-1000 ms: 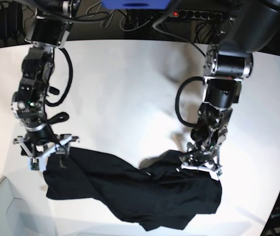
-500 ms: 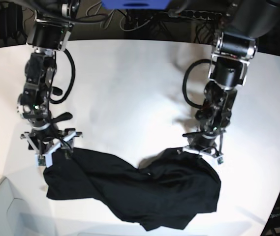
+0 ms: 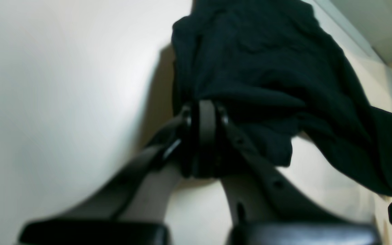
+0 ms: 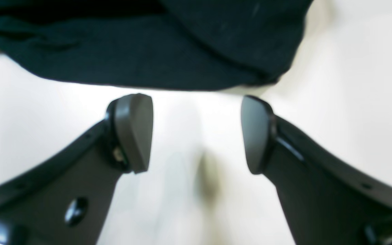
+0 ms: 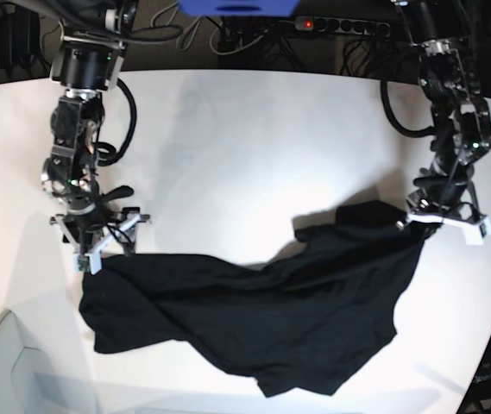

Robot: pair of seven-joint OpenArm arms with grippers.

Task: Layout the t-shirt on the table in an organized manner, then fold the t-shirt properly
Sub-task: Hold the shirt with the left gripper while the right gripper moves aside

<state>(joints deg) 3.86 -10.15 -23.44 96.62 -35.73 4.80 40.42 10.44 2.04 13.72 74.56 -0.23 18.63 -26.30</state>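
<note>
Base view, from its left side: the right gripper (image 5: 100,244) hangs just above the table (image 5: 228,138) at the far left corner of the t-shirt (image 5: 254,319), its jaws spread wide with nothing between them. Its wrist view shows both fingers (image 4: 133,131) apart over bare white tabletop, the shirt's hem (image 4: 141,51) lying just beyond the tips. The black shirt sprawls rumpled across the near part of the table, stretched toward the right. There the left gripper (image 5: 435,217) is clenched on a bunched upper edge of the fabric, lifting it slightly; its wrist view shows cloth (image 3: 267,68) pinched between closed fingers (image 3: 207,122).
</note>
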